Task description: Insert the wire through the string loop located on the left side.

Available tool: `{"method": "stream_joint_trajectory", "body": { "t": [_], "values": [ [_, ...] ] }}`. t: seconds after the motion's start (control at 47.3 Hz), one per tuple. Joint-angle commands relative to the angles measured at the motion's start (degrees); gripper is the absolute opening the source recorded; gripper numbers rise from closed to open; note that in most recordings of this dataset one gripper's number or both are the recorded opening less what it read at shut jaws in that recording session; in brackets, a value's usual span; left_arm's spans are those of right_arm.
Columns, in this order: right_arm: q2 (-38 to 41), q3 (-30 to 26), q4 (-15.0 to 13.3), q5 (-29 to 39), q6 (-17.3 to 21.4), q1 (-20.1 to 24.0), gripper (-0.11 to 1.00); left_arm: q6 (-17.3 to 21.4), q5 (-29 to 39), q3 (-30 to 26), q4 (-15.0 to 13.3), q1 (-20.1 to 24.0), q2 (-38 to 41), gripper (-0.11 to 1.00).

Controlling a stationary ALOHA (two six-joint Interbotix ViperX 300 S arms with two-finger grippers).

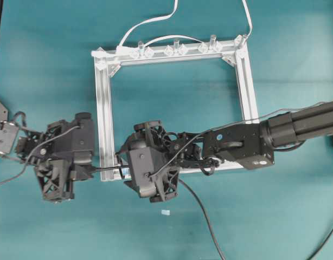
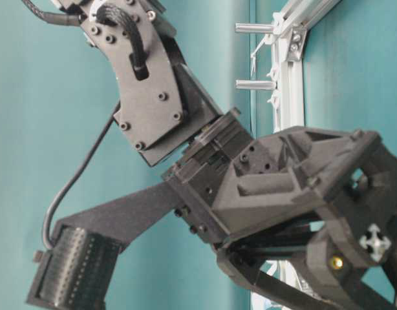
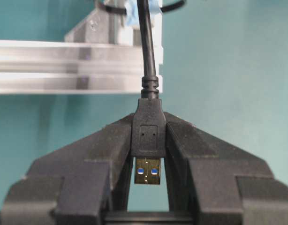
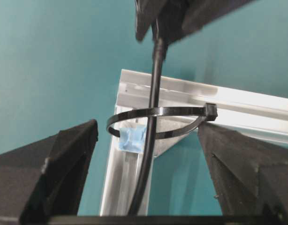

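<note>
Black wire [image 4: 151, 140] through string loop [image 4: 162, 117]; no writing legible

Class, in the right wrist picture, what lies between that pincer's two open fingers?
The string loop with its blue tab, the wire passing through it, above the aluminium frame.

The wire [image 4: 151, 140] passes through the string loop [image 4: 181, 111] at the frame corner [image 4: 130, 89], between the right end effector's [image 4: 146, 154] spread fingers.
</note>
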Motion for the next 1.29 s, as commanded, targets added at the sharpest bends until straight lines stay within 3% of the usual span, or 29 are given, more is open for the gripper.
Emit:
{"method": "stream_joint_trajectory", "body": {
  "t": [0.0, 0.296, 1.036, 1.269],
  "values": [
    [-1.3, -0.4, -0.2, -0.3, -0.1, 0.2, 0.86, -2.0, 0.1, 0.3, 0.1, -0.7, -1.8, 0.18],
    [-1.3, -0.4, -0.2, -0.4, -0.1, 0.2, 0.86, -6.6, 0.7, 3.1, 0.1, -2.9, -5.0, 0.18],
    [-1.3, -0.4, -0.2, -0.3, -0.1, 0.2, 0.86, -7.0, 2.1, 6.0, 0.1, -4.3, -6.1, 0.19],
    [-1.2, -0.4, -0.2, -0.4, -0.1, 0.3, 0.86, -6.4, 2.5, 6.3, 0.3, -4.3, -6.2, 0.8]
  ]
}}
